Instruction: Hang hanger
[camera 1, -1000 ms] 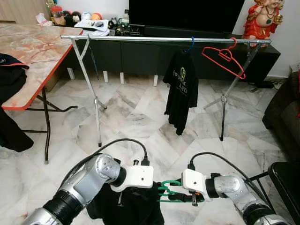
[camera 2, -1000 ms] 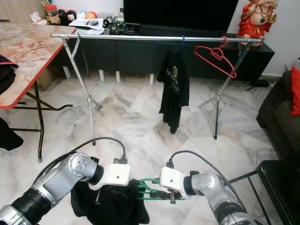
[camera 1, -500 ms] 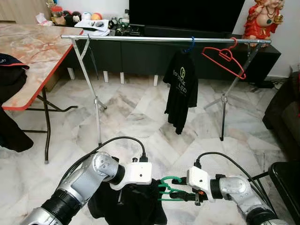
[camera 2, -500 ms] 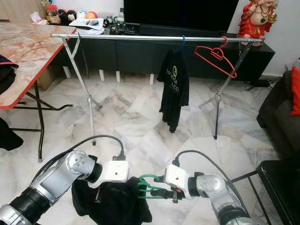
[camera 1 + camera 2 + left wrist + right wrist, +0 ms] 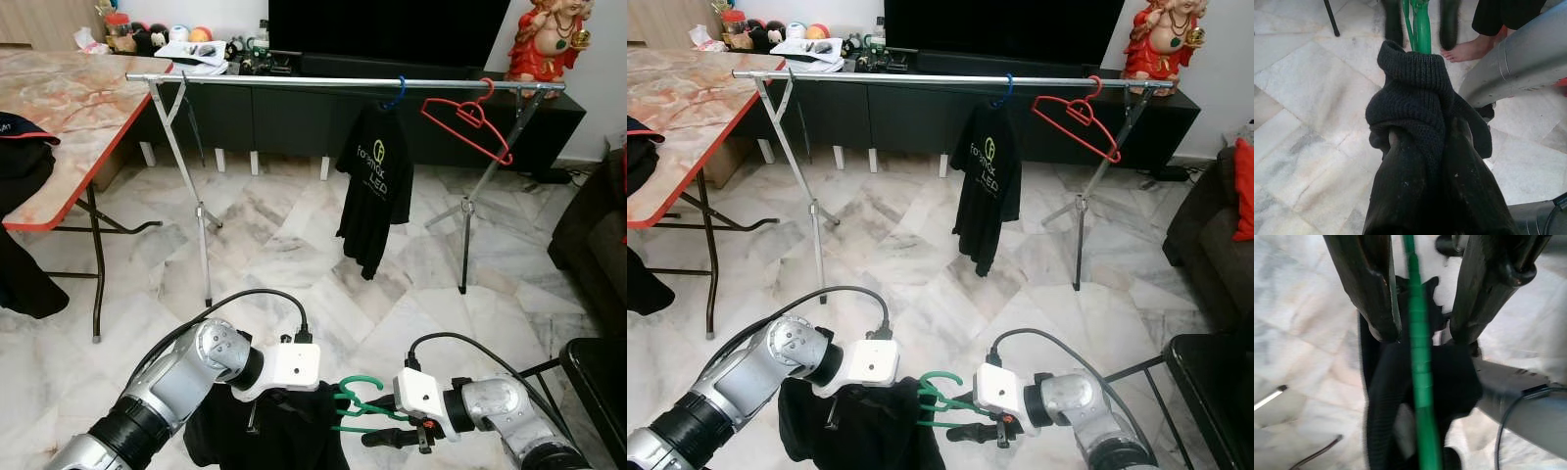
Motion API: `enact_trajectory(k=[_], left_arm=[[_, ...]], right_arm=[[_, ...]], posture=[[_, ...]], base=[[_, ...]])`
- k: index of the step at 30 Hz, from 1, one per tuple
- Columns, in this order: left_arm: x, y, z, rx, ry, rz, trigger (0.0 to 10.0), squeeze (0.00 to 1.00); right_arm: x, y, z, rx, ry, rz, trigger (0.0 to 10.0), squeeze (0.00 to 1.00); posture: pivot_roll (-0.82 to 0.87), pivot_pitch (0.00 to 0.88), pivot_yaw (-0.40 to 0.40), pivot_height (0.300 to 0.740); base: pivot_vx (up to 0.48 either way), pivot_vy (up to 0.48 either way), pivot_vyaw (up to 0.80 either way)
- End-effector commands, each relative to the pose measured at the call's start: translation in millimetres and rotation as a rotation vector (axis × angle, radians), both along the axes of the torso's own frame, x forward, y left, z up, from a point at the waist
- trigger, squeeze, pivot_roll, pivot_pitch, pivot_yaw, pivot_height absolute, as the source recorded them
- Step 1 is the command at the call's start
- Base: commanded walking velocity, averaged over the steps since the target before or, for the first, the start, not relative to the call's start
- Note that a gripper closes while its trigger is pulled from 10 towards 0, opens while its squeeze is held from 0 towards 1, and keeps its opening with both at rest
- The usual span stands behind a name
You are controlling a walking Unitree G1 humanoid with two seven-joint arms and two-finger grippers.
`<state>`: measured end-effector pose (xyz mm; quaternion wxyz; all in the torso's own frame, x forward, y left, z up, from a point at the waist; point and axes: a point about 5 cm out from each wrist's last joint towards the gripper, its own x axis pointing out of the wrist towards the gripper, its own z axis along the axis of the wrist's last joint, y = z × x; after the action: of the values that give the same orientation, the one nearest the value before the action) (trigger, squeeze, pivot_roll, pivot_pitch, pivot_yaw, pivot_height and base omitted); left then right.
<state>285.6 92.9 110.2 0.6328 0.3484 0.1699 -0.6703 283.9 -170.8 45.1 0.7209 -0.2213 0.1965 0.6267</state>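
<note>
The green hanger (image 5: pixel 355 403) is seen low in front of the robot, above the marble floor (image 5: pixel 284 245), between the two silver arms. A black garment (image 5: pixel 260 436) is draped on it, and the hook end points up and toward the right arm. The left gripper (image 5: pixel 1420 142) is wrapped in the black knitted collar of the garment; its fingers are clenched on that cloth, as shown in the left wrist view, with the green bar of the hanger just beyond them. The right gripper (image 5: pixel 1420 328) is placed around the hanger's green bar: its two black fingers (image 5: pixel 1369 289) are spread apart, one on each side of the bar, and are released rather than pressed against it. In the left wrist view a person's bare foot (image 5: pixel 1474 49) is seen on the floor beyond the hanger.

Further away a silver clothes rail (image 5: pixel 343 83) is stood across the room on crossed legs. A black T-shirt (image 5: pixel 372 186) on a blue hanger (image 5: pixel 396 95) is hung from it, and a red hanger (image 5: pixel 468 119) is hung empty, tilted, near the rail's right end. A table (image 5: pixel 59 108) with a marbled top and red edge is stood to the left, with dark cloth (image 5: pixel 24 147) draped over its near edge.
</note>
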Motion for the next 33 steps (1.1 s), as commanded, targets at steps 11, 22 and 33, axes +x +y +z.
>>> enact_trajectory(k=[11, 22, 33], left_arm=[[-2.7, -8.0, 9.2, -0.043, -0.016, -0.04, 10.0, 0.0], [-2.4, -7.3, 9.8, -0.043, -0.02, -0.036, 10.0, 0.0], [-1.5, -7.7, 10.4, -0.043, -0.023, -0.034, 10.0, 0.0]], right_arm=[[-2.1, 9.6, -3.1, 0.065, 0.044, -0.012, 10.0, 0.0], [-2.7, 9.8, -5.5, 0.052, 0.043, -0.021, 3.4, 0.0], [-1.6, 11.6, -5.3, 0.067, 0.049, -0.037, 0.0, 0.0]], posture=[[0.0, 0.083, -0.058, 0.74], [0.01, 0.088, -0.057, 0.74], [0.01, 0.091, -0.057, 0.74]], base=[[0.0, 0.0, 0.0], [0.0, 0.0, 0.0], [0.0, 0.0, 0.0]])
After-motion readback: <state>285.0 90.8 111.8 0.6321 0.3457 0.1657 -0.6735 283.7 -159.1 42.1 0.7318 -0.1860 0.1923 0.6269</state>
